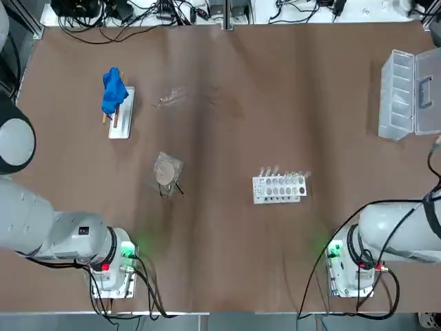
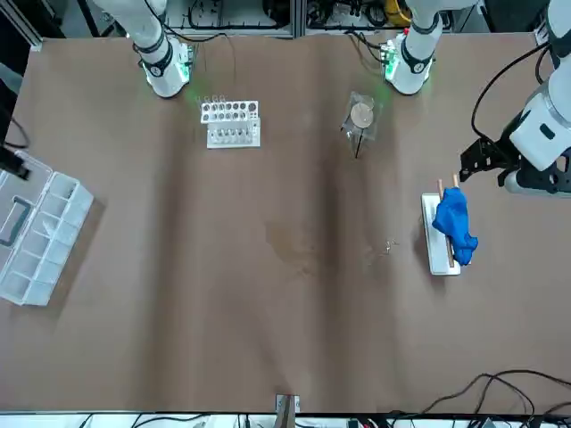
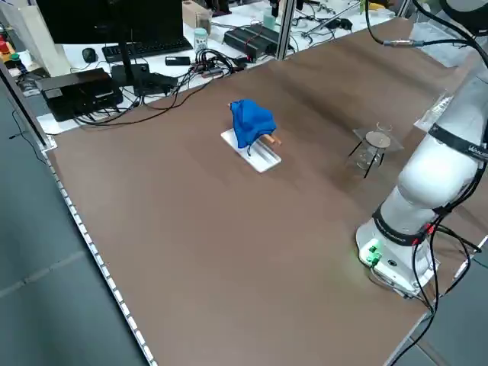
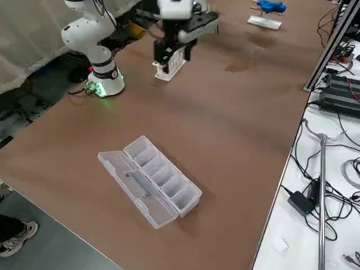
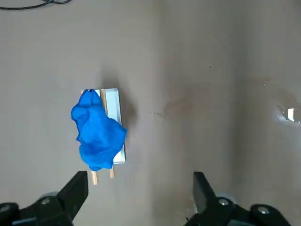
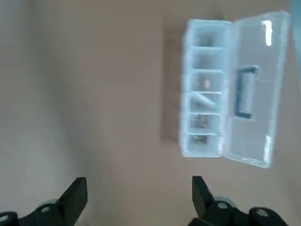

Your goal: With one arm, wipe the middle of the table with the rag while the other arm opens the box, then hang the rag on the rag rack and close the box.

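The rag point(image 1: 114, 90) is seen draped over the rods of the rag rack point(image 1: 122, 116), which stands toward the far left part of the surface point(image 1: 220, 248). The box point(image 1: 409, 94) lies at the far right edge, its lid swung fully back and its ribbed compartments exposed. The left gripper point(image 5: 140, 188) is held wide above the surface just beside the rack, with nothing between its fingers; the right gripper point(image 6: 139, 190) is likewise spread wide and empty, raised over bare surface with the open box some way ahead of it.

Closing the box is judged to be what remains. The thin, translucent lid could slip off a finger if it is pushed from a poor angle, and the light case could be slid toward the edge rather than shut. A sweep of the right arm could also catch the test-tube rack point(image 1: 279, 187). Near the left gripper, the loosely hung rag could be dragged from the rods by any careless withdrawal.
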Tool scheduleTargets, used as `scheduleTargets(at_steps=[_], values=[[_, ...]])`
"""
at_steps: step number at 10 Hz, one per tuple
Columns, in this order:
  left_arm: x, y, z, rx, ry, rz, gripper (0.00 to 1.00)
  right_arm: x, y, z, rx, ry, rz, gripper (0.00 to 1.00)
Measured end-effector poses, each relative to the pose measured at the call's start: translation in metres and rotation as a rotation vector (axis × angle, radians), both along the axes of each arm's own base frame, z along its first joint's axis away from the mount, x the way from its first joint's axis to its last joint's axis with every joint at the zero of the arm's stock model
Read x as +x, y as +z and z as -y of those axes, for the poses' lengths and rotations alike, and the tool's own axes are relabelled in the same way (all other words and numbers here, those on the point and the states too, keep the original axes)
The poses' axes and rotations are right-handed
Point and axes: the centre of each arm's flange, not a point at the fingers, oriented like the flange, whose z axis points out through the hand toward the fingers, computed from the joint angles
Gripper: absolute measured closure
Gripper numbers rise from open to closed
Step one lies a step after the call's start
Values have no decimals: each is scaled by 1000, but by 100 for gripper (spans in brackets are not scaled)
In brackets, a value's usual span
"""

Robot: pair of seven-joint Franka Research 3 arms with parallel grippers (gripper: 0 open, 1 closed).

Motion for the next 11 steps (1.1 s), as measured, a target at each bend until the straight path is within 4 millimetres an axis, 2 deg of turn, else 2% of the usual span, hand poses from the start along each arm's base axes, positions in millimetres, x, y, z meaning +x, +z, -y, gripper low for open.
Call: scheduleTargets(at_steps=[1,2,4,5,6,7,8,9,10,11], values=[[0,0,-1,0,1,0,2,-14,-15,51,13,-21,-24,18],[0,0,-1,0,2,-1,2,-28,-39,102,38,-15,-50,37],[0,-1,-3,0,5,-1,2,-61,-106,204,111,31,-54,68],[1,-1,-4,0,7,-1,2,-78,-145,247,150,57,-35,85],[1,-1,-4,0,8,-2,2,-95,-181,279,194,81,-18,97],[1,-2,-5,1,8,-4,2,-110,-209,304,225,104,-12,98],[1,-3,-5,1,9,-5,2,-121,-221,325,233,118,-4,98],[1,-3,-5,1,9,-6,2,-127,-224,341,230,126,7,98],[1,-3,-5,1,9,-6,2,-127,-229,353,237,132,31,98],[1,-3,-5,1,9,-6,2,-123,-243,360,263,151,64,98]])
